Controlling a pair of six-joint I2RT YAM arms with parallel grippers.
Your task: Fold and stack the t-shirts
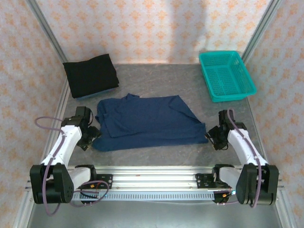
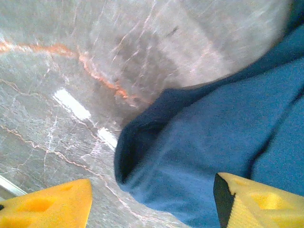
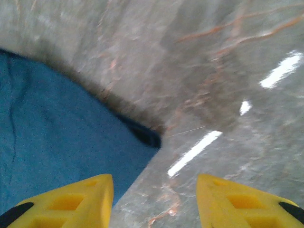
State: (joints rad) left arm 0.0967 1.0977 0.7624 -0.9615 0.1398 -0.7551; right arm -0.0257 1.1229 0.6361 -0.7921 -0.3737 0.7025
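Navy t-shirt [image 1: 147, 121] mid-table, black t-shirt [image 1: 91, 75] far left, teal basket [image 1: 226, 75] far right

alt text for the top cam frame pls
A partly folded navy t-shirt lies on the table between the left gripper and right gripper, one at each near corner. A folded black t-shirt sits back left; a teal basket stands empty back right.

You have the navy t-shirt [image 1: 145, 122] lying partly folded across the middle of the grey worktop [image 1: 161, 80]. Your left claw [image 1: 90, 137] sits low at its near left corner and your right claw [image 1: 212, 135] low at its near right corner. The black t-shirt [image 1: 91, 75] lies folded in the far left corner, and the teal basket [image 1: 227, 76] stands far right, well apart from both shirts.
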